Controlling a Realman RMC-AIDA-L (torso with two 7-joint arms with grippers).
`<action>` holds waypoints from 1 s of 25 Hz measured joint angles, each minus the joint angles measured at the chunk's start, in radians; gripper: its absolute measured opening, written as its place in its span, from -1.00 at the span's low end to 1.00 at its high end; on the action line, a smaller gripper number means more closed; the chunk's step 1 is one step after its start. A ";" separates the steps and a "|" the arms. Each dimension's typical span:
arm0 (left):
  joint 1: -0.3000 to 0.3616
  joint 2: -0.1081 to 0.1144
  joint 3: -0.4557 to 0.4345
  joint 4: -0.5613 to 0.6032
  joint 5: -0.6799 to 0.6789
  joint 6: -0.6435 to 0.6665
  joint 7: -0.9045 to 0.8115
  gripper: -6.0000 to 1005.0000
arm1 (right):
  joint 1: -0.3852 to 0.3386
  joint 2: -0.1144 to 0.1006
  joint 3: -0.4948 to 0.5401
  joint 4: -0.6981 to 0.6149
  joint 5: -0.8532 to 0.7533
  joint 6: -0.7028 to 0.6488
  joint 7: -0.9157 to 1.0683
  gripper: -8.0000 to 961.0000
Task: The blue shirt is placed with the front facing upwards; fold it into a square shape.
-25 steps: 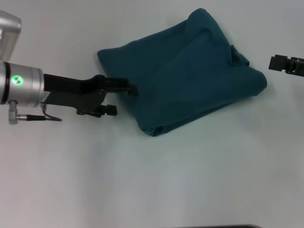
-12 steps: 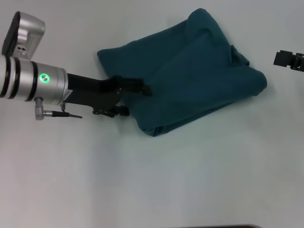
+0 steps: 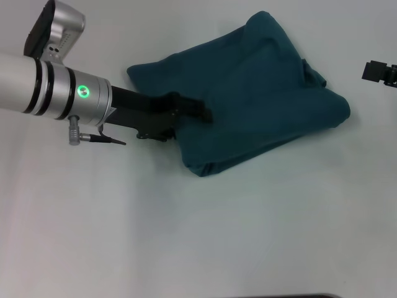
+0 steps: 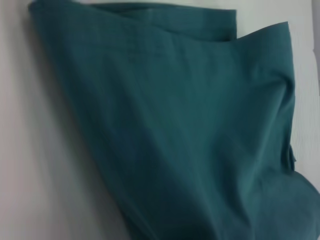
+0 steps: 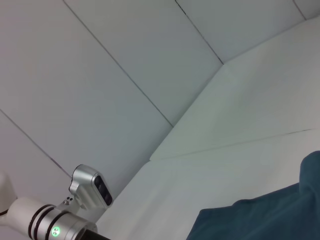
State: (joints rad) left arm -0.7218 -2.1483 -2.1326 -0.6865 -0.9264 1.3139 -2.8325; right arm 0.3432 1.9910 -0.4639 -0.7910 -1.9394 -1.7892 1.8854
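blue shirt (image 5: 260,217) on white table (image 5: 250,125), left arm (image 5: 55,220), panelled wall (image 5: 100,75)

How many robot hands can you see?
2. The left gripper reaches over the left part of the folded blue shirt. The right gripper peeks in at the right edge, away from the shirt.

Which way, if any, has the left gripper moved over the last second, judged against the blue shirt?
Yes. The left gripper has moved rightward, further over the blue shirt, which has stayed put.

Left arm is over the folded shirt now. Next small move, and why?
Probably close the left end effector on the left part of the cloth: the blue shirt is already folded but rumpled, not square. The right end effector sits clear at the edge.
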 joint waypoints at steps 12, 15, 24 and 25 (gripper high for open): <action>0.007 0.000 0.002 -0.008 0.000 0.009 0.013 0.00 | 0.009 0.000 0.024 0.029 0.001 -0.005 -0.002 0.29; 0.010 0.005 -0.002 -0.010 -0.001 0.016 0.024 -0.25 | 0.010 0.000 0.024 0.035 0.001 -0.006 -0.002 0.29; 0.029 0.132 -0.047 -0.014 -0.001 0.074 0.070 -0.69 | 0.011 -0.001 0.022 0.051 -0.004 -0.001 -0.004 0.29; 0.026 0.153 -0.048 -0.008 -0.001 0.077 0.076 -0.70 | 0.012 -0.001 0.021 0.051 -0.005 0.000 -0.004 0.29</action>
State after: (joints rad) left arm -0.6961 -1.9957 -2.1802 -0.6943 -0.9276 1.3904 -2.7563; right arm 0.3548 1.9900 -0.4433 -0.7397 -1.9440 -1.7895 1.8809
